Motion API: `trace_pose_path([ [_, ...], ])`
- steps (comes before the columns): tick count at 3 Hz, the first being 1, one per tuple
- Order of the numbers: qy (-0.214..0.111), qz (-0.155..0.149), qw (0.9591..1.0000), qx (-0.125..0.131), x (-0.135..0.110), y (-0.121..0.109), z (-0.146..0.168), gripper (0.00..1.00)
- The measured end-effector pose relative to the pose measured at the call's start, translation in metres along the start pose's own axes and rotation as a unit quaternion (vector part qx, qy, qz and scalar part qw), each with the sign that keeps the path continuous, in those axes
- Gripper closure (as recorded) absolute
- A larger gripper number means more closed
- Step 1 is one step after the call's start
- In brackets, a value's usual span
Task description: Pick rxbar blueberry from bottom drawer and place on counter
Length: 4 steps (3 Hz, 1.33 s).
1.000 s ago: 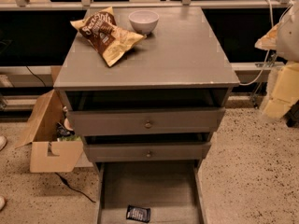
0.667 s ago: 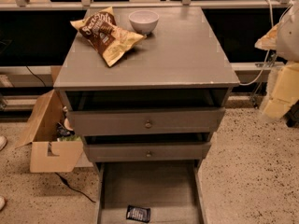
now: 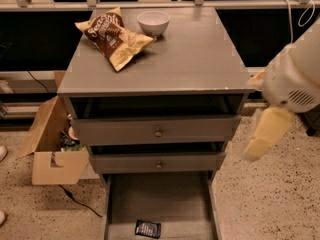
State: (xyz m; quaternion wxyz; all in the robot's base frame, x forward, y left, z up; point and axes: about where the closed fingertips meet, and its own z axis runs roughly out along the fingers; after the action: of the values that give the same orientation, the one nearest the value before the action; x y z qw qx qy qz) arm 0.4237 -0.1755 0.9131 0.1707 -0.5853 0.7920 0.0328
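Observation:
The rxbar blueberry (image 3: pixel 148 228) is a small dark wrapper with pale text, lying flat near the front of the open bottom drawer (image 3: pixel 159 196). The counter (image 3: pixel 190 59) is the grey top of the cabinet. My gripper (image 3: pixel 264 134) is a blurred pale yellow part hanging below the white arm body (image 3: pixel 295 79), to the right of the cabinet at the height of the upper drawers. It is well above and to the right of the bar and touches nothing.
A brown-and-yellow chip bag (image 3: pixel 112 34) and a white bowl (image 3: pixel 153 22) sit at the back left of the counter. Two upper drawers with brass knobs (image 3: pixel 158 133) are slightly ajar. An open cardboard box (image 3: pixel 52 144) stands on the floor to the left.
My arm has moved left and down, closer to the cabinet's right side. The bar, bag and bowl have not moved.

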Motion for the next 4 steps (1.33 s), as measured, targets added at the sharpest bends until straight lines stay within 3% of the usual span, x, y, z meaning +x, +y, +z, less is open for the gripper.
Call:
trace_pose_path([
  [1, -0.037, 0.031, 0.9986, -0.023, -0.016, 0.035, 0.059, 0.00],
  [2, -0.065, 0.086, 0.9941, -0.016, -0.025, 0.064, 0.128, 0.00],
  [3, -0.067, 0.085, 0.9940, -0.017, -0.025, 0.064, 0.130, 0.00],
  [4, -0.075, 0.088, 0.9928, -0.033, -0.020, 0.073, 0.168, 0.00],
])
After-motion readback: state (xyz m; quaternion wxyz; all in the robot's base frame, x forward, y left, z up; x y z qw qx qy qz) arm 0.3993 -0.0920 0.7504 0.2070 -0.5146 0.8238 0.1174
